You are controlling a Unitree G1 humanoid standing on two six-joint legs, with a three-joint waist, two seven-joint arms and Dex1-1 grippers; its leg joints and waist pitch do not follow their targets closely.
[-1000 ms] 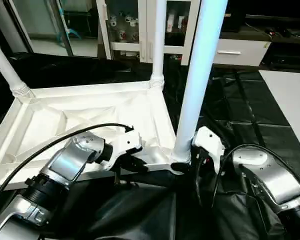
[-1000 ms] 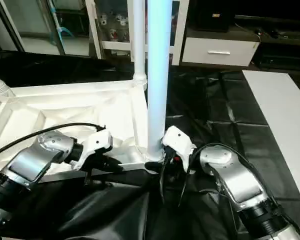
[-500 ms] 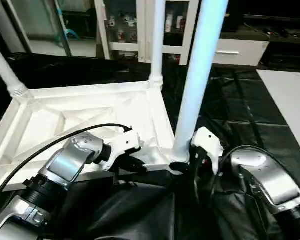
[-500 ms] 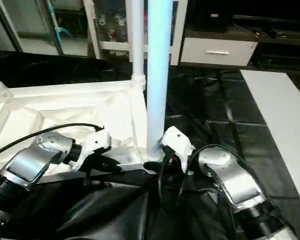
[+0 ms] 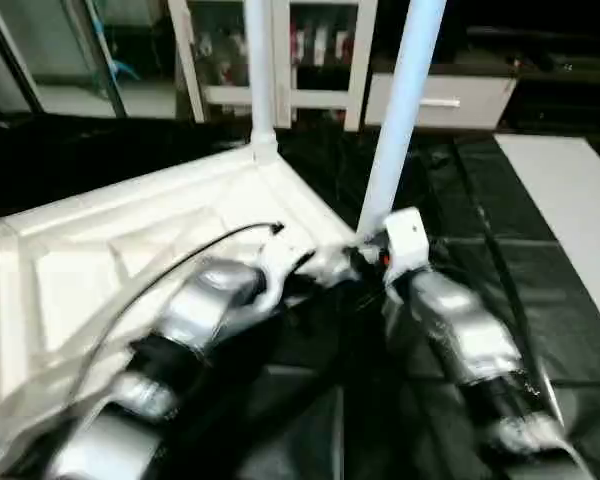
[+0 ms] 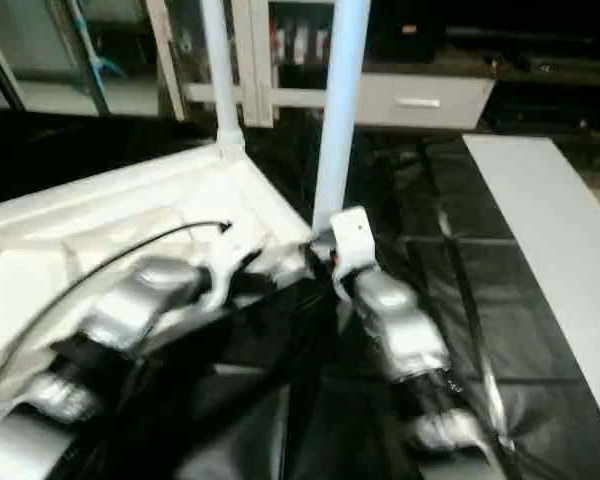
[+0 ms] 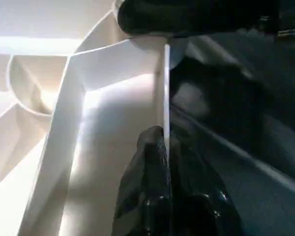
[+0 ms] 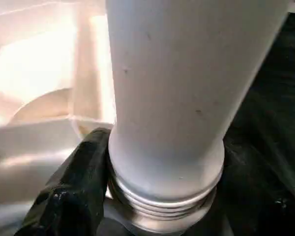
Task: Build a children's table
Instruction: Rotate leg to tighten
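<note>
You have the large white plastic rectangular tabletop lying upside down on the black-covered work surface, ribbed underside up. Its round corner sockets act as the holders here: the near one carries a long white tapered round leg standing upright, threaded collar seated at the socket mouth, as the right wrist view shows. The far corner socket holds a second upright white leg. An open round socket recess sits among the ribs, with nothing in it.

Your right gripper stands partly open, with its black fingers set around the base of the near leg, one pad against the collar. Your left gripper is pinched nearly closed on the thin upright edge wall of the tabletop, the white rim running between its two black fingers.

Against the picture from a second ago, the head views have swung, so the whole scene sits differently. Beyond that, both silver forearms now reach more straight ahead towards the near corner, where before they came in from the sides, and the tabletop appears turned, its near corner pointing more to the right. Both grips are as before.

Behind stands the white glass-door cabinet.
</note>
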